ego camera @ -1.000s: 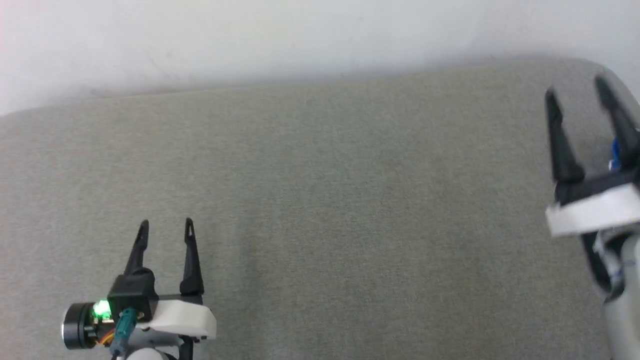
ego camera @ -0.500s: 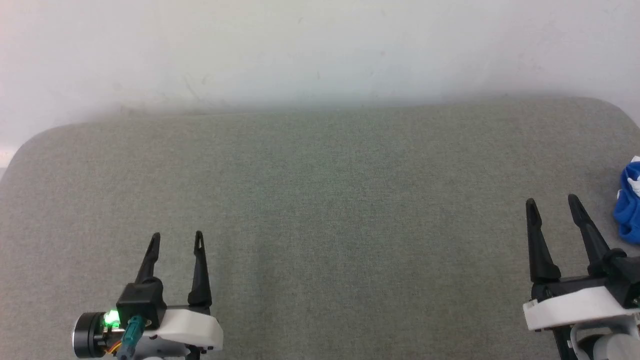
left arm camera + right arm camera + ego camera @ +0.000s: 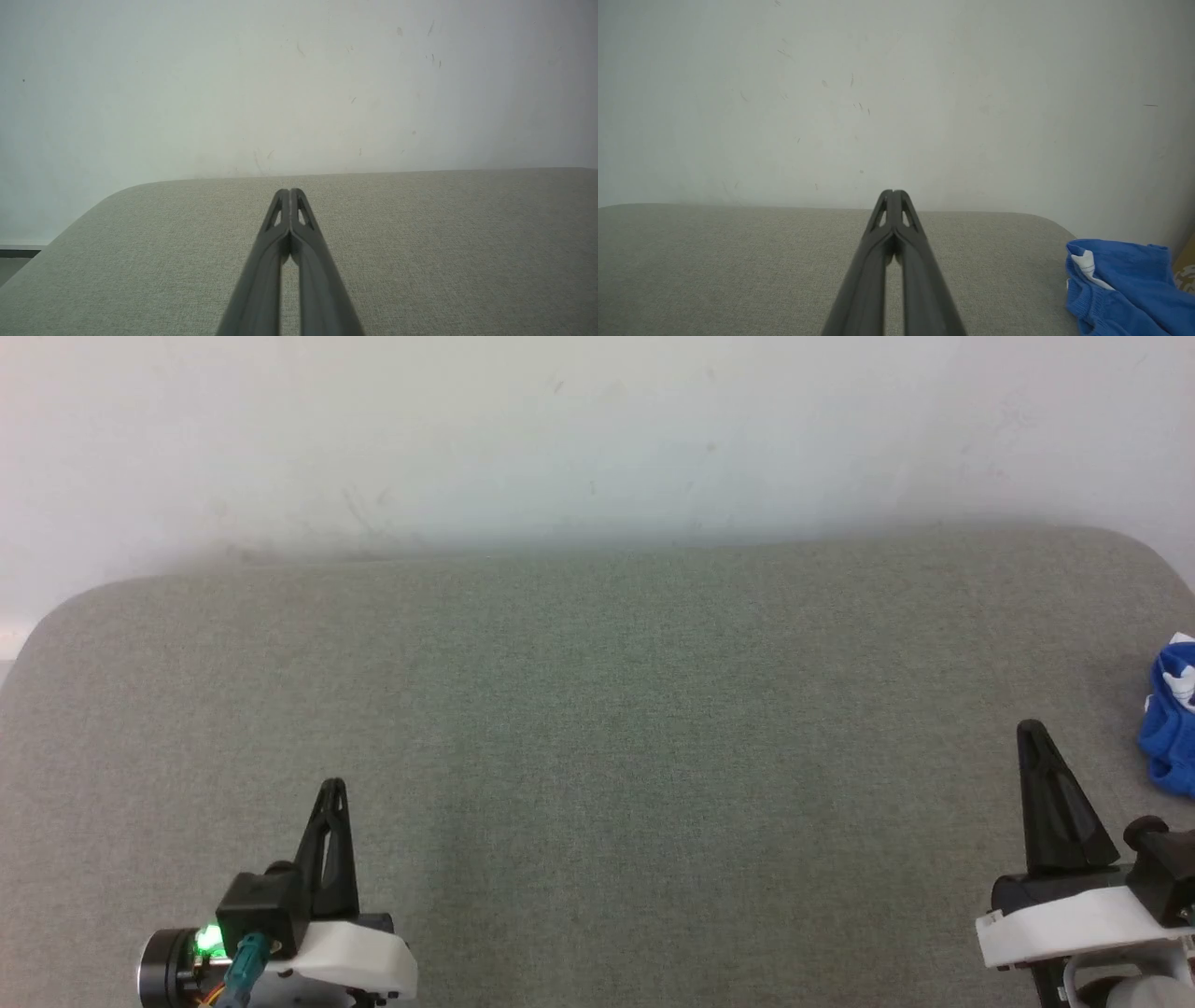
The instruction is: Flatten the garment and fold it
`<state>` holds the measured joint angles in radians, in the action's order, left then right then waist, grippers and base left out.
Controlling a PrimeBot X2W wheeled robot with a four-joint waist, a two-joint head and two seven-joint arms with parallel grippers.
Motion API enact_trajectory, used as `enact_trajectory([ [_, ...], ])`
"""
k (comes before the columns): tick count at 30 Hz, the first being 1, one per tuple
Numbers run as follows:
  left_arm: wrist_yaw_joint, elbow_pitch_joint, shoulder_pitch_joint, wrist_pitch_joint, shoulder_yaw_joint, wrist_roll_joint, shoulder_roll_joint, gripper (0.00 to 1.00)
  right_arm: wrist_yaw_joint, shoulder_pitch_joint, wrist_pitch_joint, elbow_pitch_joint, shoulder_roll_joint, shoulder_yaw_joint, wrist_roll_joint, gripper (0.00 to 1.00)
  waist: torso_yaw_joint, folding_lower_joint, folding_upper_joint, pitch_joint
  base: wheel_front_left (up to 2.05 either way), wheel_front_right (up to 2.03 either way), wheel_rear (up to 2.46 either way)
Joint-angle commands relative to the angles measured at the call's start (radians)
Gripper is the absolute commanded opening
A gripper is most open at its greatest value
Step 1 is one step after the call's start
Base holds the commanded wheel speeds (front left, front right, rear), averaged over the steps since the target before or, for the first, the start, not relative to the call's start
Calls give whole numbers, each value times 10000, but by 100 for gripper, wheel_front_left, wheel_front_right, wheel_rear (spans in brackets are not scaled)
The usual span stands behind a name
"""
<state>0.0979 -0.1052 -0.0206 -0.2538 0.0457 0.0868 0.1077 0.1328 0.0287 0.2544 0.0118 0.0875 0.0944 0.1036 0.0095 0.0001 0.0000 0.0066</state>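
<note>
Left gripper [image 3: 333, 788] is hanging at near left over the grey padded surface [image 3: 597, 709], its two dark fingers pressing together along their tips and clamping nothing. Right gripper [image 3: 1031, 730] is hanging at near right, fingers likewise meeting at the tips, nothing between them. Both are pointing toward the far white wall [image 3: 597, 429]. Neither is touching the padding.

The garment [image 3: 1172, 719] is lying at the right edge of the surface, just right of the right gripper and apart from it. In the right wrist view its blue cloth is showing a white patch and a ribbed, gathered edge. It is lying folded, set aside.
</note>
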Motion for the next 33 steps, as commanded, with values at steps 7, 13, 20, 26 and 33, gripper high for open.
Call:
enact_trajectory([
  [7, -78, 85, 17, 187, -37, -70, -43, 0, -2, -23, -193, -13, -30, -70, -84, 0, -6, 0, 0, -4, 0, 0, 0],
  [13, -125, 136, 27, 310, -59, -112, -71, 0, -3, -37, -315, -19, -48, -115, -134, 0, -11, 0, 0, -7, 0, 0, 0],
  [20, -180, 195, 38, 453, -85, -161, -103, 0, -4, -53, -459, -25, -69, -169, -192, 0, -16, 0, 0, -11, 0, 0, 0],
  [26, -227, 245, 48, 575, -107, -202, -131, 0, -5, -67, -581, -30, -87, -214, -241, 0, -21, 0, 0, -14, 0, 0, 0],
  [33, -282, 304, 59, 718, -132, -251, -163, 0, -6, -83, -724, -37, -108, -267, -300, 0, -26, 0, 0, -18, 0, 0, 0],
])
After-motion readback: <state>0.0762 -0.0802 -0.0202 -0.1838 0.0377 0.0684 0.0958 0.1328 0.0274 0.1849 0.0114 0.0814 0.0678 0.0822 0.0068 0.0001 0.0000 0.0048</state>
